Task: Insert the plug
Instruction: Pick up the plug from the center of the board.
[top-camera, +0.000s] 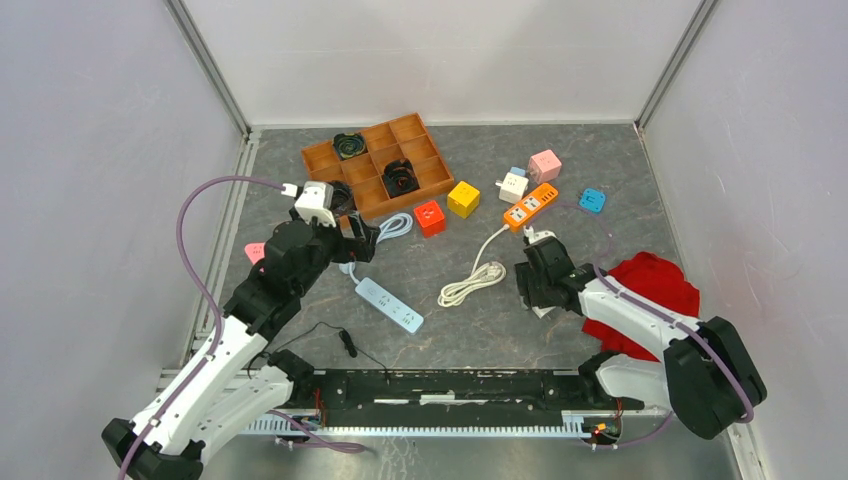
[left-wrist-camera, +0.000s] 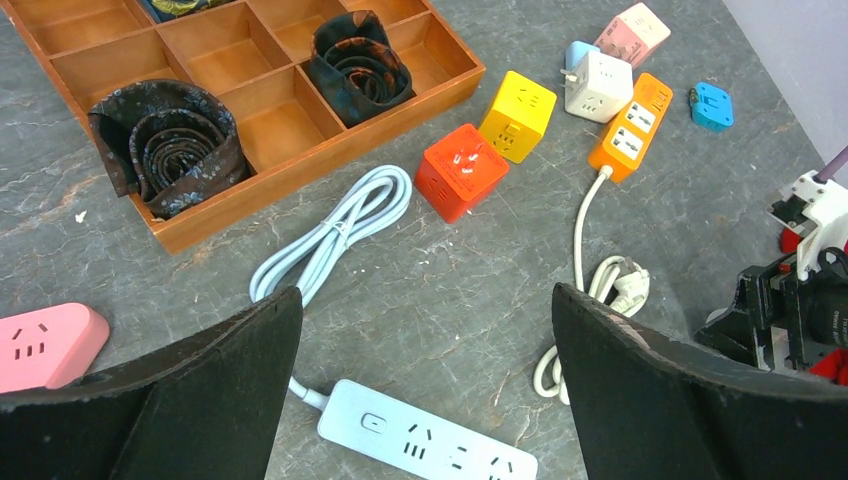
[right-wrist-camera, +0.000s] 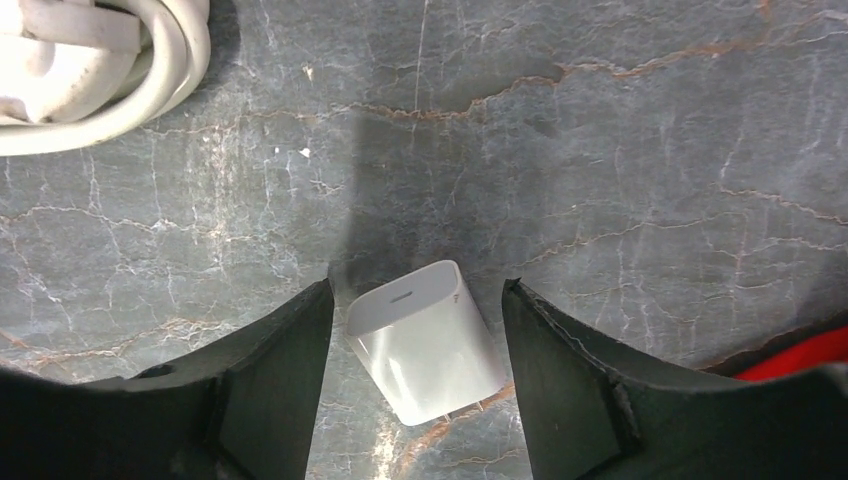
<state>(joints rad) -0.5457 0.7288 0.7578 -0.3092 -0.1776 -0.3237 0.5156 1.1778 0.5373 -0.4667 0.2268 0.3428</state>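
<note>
Plug (right-wrist-camera: 425, 340) tilted on table (right-wrist-camera: 600, 150), between right gripper (right-wrist-camera: 417, 300) fingers (right-wrist-camera: 270, 390).

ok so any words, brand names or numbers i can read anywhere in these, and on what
No text can be read in any view.
Black part of the right arm: faint pale print, too small and blurred to read.
White charger: blank, only a port slot.
Blue power strip: socket holes and a button, no print.
Orange power strip: socket holes only.
Red cube and yellow cube: socket holes only.
</note>
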